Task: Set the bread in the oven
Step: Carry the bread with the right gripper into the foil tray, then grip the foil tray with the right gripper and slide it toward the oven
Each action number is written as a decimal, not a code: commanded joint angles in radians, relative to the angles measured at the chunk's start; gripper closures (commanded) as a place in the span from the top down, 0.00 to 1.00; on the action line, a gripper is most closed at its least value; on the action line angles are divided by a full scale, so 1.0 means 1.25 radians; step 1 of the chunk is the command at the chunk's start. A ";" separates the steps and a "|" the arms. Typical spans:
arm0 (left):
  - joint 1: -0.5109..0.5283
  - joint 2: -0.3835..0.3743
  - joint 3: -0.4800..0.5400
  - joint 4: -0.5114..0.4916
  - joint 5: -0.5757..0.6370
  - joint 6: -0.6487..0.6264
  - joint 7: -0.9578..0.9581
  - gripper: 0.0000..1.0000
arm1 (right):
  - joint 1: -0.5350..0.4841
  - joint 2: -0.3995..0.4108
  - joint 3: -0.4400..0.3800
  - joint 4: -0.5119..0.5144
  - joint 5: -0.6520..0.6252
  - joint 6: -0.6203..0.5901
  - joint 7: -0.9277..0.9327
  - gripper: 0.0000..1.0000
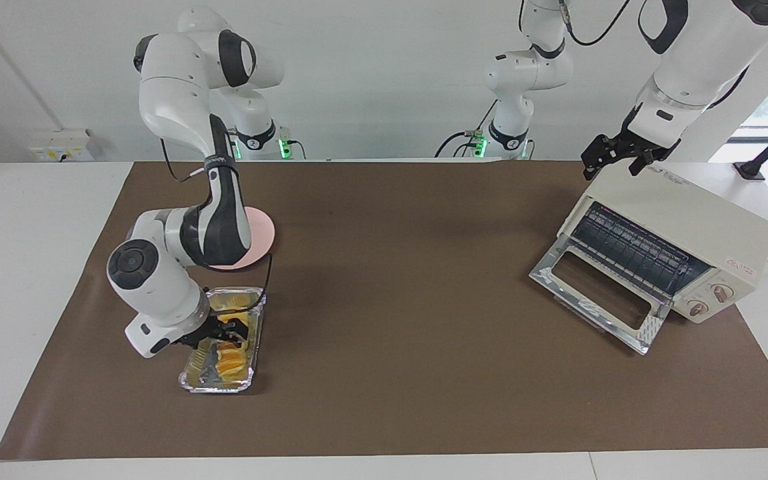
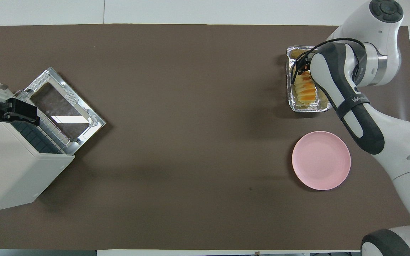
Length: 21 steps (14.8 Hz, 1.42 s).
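The golden ridged bread (image 1: 229, 362) lies in a silver foil tray (image 1: 219, 388) toward the right arm's end of the table; both also show in the overhead view, the bread (image 2: 306, 90) in the tray (image 2: 290, 83). My right gripper (image 1: 226, 331) is low in the tray, right over the bread. The cream-white oven (image 1: 681, 223) stands at the left arm's end with its glass door (image 1: 597, 293) dropped open and its wire rack showing. My left gripper (image 1: 614, 162) is open and empty, just over the oven's top corner.
A round pink plate (image 2: 321, 160) lies beside the tray, nearer the robots, partly under the right arm in the facing view. A brown mat (image 1: 397, 300) covers the table between tray and oven.
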 commanded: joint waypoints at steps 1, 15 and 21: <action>0.009 -0.026 -0.001 -0.026 -0.014 0.000 0.004 1.00 | -0.012 -0.031 0.005 -0.013 0.001 -0.022 0.014 1.00; 0.009 -0.026 -0.001 -0.026 -0.014 0.000 0.004 1.00 | -0.059 -0.084 0.000 -0.198 -0.013 0.135 -0.125 0.00; 0.009 -0.026 -0.001 -0.026 -0.014 0.000 0.004 1.00 | -0.058 -0.084 0.001 -0.194 -0.013 0.128 -0.125 0.00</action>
